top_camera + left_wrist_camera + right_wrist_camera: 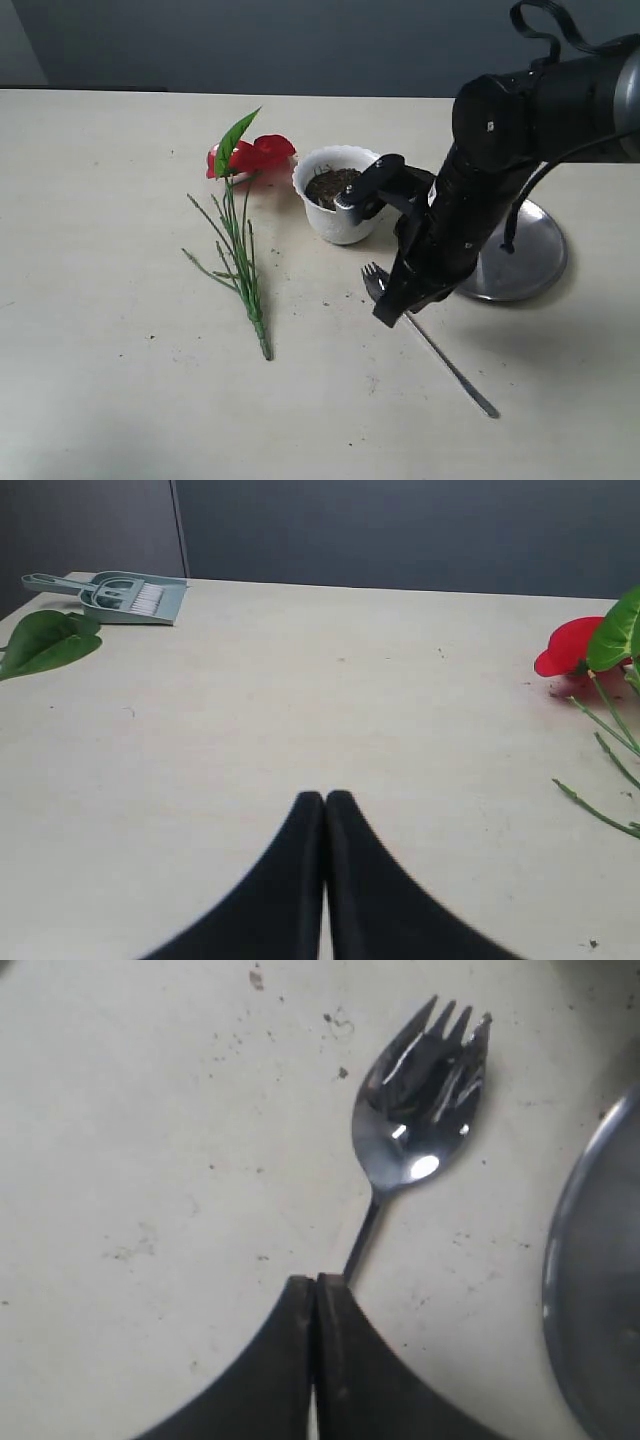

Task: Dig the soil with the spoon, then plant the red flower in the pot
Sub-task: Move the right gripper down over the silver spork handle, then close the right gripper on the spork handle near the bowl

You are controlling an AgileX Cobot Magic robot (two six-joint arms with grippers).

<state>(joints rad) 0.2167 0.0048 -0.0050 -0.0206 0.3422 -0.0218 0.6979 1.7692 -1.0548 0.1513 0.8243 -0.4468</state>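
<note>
Right claw [316,1282] is pressed together, tips set over the neck of the spoon [415,1130], which lies flat on the table [100,350] between the pot [335,222] and the steel plate [528,268]; no grip on the handle is evident. Soil [330,185] sits in the pot, and the red flower [240,225] lies on the table just beside it. Left claw [324,800] is pressed together, holding nothing, above bare table.

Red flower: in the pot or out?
Out. The red flower lies flat on the table, left of the pot in the exterior view; the pot holds only soil.
</note>
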